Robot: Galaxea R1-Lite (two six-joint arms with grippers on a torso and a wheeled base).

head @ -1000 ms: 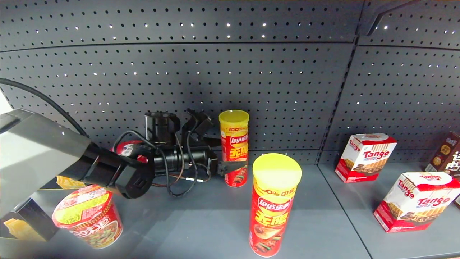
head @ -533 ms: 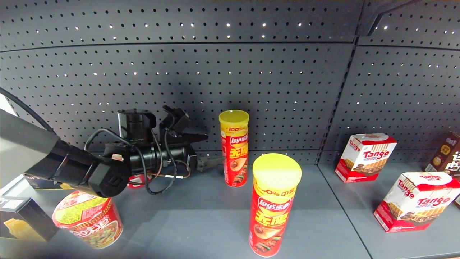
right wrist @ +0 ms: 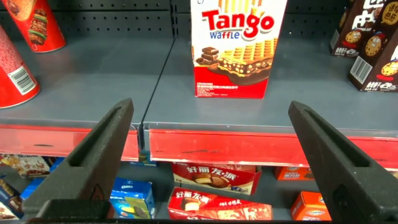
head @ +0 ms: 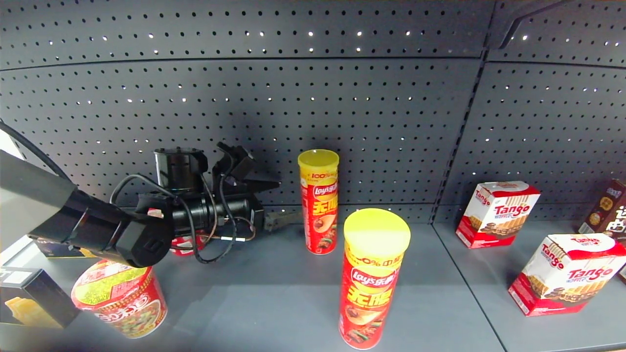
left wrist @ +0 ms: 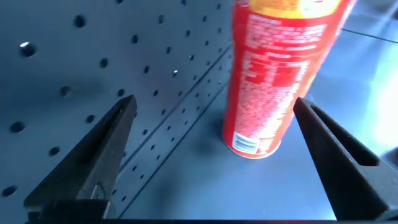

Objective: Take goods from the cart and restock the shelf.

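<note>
Watching the head view, I am seeing the left arm (head: 146, 230) hovering low over the grey shelf (head: 264, 303), stretched toward the pegboard back wall (head: 293, 98). Its jaws are standing released, spread wide and gripping nothing. Their tips are sitting just beside the rear chip can (head: 318, 200), on that can's left, with a small gap showing between them.

In the left wrist view the rear chip can (left wrist: 273, 74) is standing upright on the shelf ahead of the 2 parted fingers (left wrist: 93, 162), close to the back wall.

The front chip can (head: 371, 278) is standing upright nearer the shelf edge, apart from the rear one. A red noodle cup (head: 120, 298) is sitting below the arm on the left, with a dark box (head: 29, 298) just beside it. A rear wafer box (head: 499, 212) and a front wafer box (head: 567, 278) are resting on the right section of the shelf.

The right jaws are also hanging released and empty, facing the shelf's red front strip (right wrist: 205, 140), with more boxed stock (right wrist: 211, 180) lying on the level below.
</note>
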